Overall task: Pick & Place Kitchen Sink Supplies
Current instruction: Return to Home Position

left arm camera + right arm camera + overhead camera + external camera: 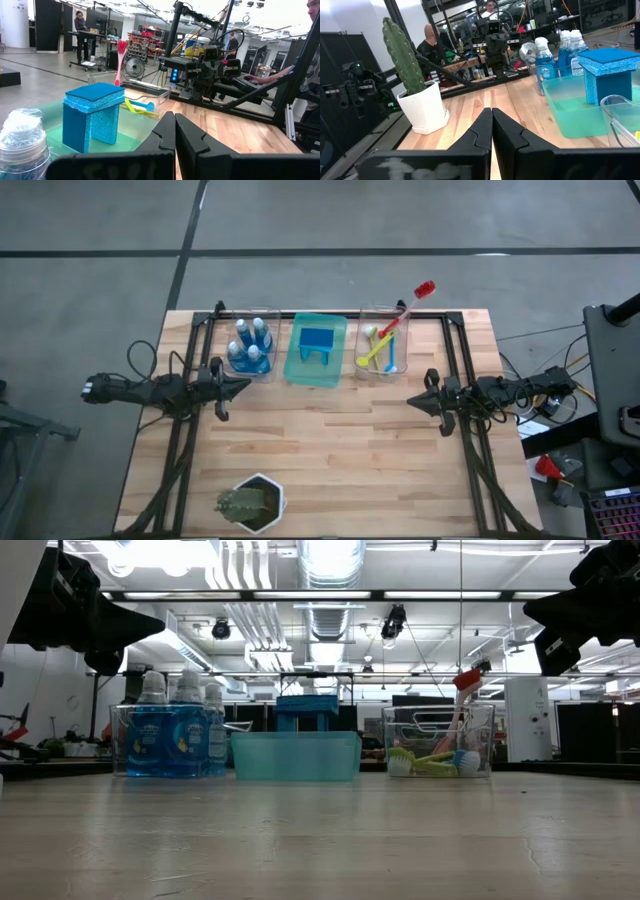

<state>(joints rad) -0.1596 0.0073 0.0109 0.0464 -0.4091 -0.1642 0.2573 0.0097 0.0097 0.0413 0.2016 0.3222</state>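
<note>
Two grippers: the left gripper point(243, 387) and the right gripper point(414, 401) hung raised over the table point(340, 450), well apart, tips pointing toward each other.
Left jaws: pressed together, with nothing between them.
Right jaws: pressed together, also empty.
Bottles: four blue bottles point(249, 343) stood upright in the left clear bin point(272, 365) at the table's far side, near the left gripper.
Sponges: the blue sponges point(317, 343) sat in the green tray point(296, 370) between the two bins, one lying flat across others set on edge.
Brushes: the red brush point(405, 310) leaned out of the right clear bin point(404, 340), its head past the rim; the yellow-green brush point(375, 352) and the blue brush point(392, 360) lay inside.
Plant: the potted plant point(250, 502) stood at the near edge, apart from everything else.
</note>
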